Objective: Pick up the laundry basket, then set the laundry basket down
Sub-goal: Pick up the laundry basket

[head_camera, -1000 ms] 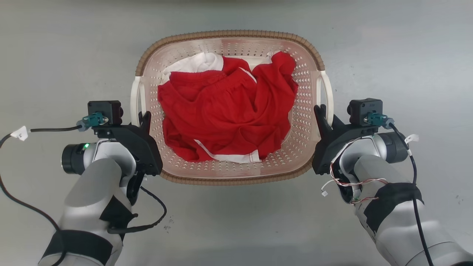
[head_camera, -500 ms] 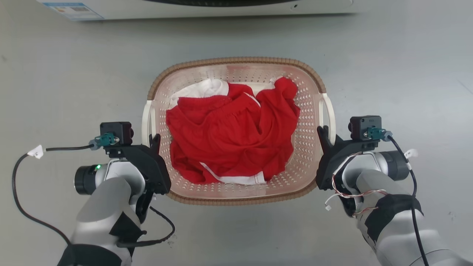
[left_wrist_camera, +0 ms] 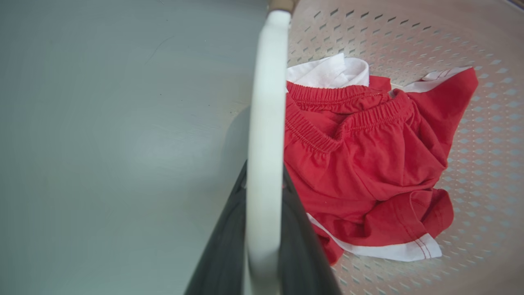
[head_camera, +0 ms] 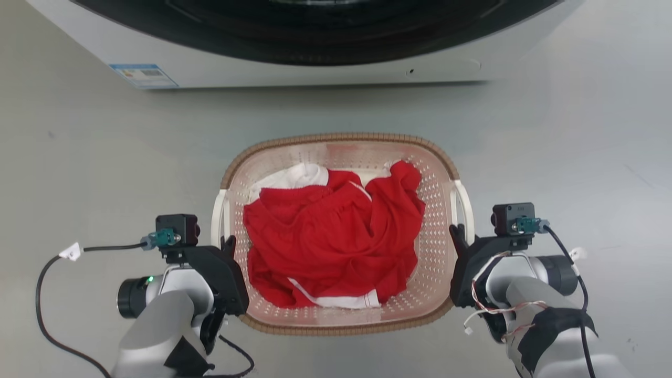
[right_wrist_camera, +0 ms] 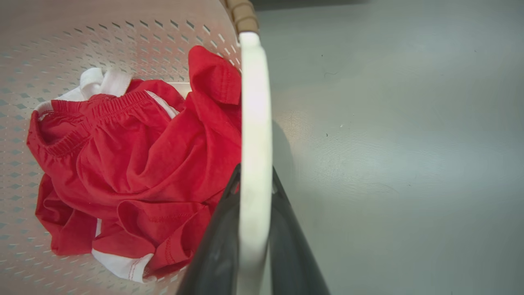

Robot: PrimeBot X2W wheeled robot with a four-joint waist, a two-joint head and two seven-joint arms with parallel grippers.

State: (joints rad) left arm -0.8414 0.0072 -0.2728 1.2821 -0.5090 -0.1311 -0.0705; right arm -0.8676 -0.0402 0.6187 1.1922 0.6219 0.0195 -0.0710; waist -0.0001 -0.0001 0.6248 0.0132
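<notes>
Between my two end effectors is the laundry basket (head_camera: 341, 138), low in the middle of the head view, with a strip of grey floor (head_camera: 105, 157) separating it from the washing machine (head_camera: 294, 73). My left end effector (head_camera: 227, 244) is clamped on the white left handle (head_camera: 219, 215); in the left wrist view its dark fingers (left_wrist_camera: 221, 246) press either side of the bar. My right end effector (head_camera: 455, 234) grips the right handle (head_camera: 467, 207) the same way. Red shorts (head_camera: 336, 236) with white trim lie heaped inside, partly over a white cloth (head_camera: 294, 176). The basket's base is clear of the floor.
</notes>
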